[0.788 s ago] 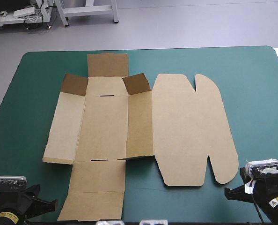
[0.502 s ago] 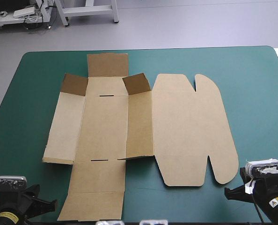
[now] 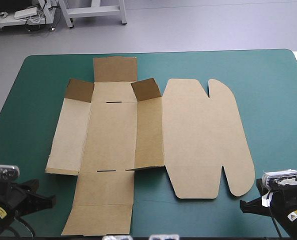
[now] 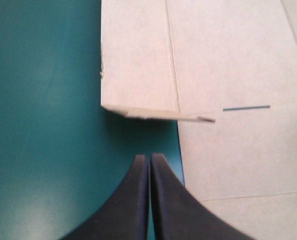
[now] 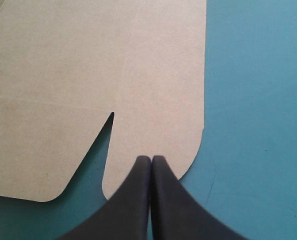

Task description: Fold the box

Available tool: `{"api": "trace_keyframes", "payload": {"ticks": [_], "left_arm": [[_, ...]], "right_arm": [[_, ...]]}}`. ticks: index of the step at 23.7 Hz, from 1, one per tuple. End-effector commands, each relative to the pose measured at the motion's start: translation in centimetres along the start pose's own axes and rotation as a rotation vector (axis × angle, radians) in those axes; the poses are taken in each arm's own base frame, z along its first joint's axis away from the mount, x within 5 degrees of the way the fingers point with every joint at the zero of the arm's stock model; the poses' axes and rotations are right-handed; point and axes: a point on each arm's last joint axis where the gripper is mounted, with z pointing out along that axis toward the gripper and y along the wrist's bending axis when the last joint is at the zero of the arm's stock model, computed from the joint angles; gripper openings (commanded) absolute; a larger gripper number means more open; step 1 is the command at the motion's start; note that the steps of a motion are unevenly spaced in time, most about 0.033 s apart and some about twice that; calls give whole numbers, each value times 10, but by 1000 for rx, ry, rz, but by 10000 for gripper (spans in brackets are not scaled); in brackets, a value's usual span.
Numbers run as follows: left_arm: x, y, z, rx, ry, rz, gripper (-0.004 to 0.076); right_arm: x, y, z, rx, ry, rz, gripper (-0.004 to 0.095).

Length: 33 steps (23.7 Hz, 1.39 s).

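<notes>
The brown box [image 3: 111, 135] lies as a cut sheet in the middle of the table. Its lid [image 3: 203, 140] is flat on the right. Two small corner flaps [image 3: 146, 89] stand raised at the far side. My left gripper [image 3: 52, 200] sits at the near left, just off the left side panel. In the left wrist view the gripper [image 4: 149, 157] is shut, with that panel's near corner [image 4: 138, 107] a little ahead of it. My right gripper [image 3: 242, 204] is at the near right. In the right wrist view it [image 5: 151, 158] is shut over the rounded tab [image 5: 158, 125] of the lid.
The teal-green cover [image 3: 276, 105] runs bare from the lid to the table's right edge, and a narrower strip [image 3: 28, 115] lies left of the box. The box's near flap [image 3: 101, 210] reaches almost to the table's front edge.
My left arm has shifted to the left and a little away from the front edge. The right arm and the box have stayed put.
</notes>
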Motion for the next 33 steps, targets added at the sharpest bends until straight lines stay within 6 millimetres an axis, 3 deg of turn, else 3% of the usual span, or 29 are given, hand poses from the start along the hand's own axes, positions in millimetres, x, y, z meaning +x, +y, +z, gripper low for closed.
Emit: {"api": "trace_keyframes", "payload": {"ticks": [1, 5, 8, 12, 15, 16, 20, 25, 30, 33], "left_arm": [[-60, -4, -4, 24, -22, -5, -9], [-105, -5, 25, 23, -15, 10, -9], [-129, -3, 55, 11, -3, 4, -9], [-148, 22, 123, -35, 113, -77, -8], [-145, 53, 149, -9, 172, -193, -8], [-140, 76, 158, 15, 191, -286, -8], [-127, 116, 171, 138, 204, -389, -8], [-107, 139, 193, 253, 311, -424, -8], [-101, 141, 208, 320, 341, -433, -4], [-101, 140, 207, 331, 345, -429, 48]], "right_arm": [[-11, -1, -4, 12, -71, -1, -18], [-11, -1, -4, 12, -71, -1, -18], [-11, -1, -4, 12, -69, -1, -18], [-11, -2, -4, 19, -66, -7, -18], [-11, -2, -4, 19, -66, -7, -18], [-11, -2, -4, 19, -66, -7, -18], [-11, -2, -4, 24, -64, -11, -18], [-11, -2, -4, 24, -64, -11, -18], [-11, -2, -4, 24, -64, -11, -18], [-11, -2, -4, 24, -64, -11, -18]]}}
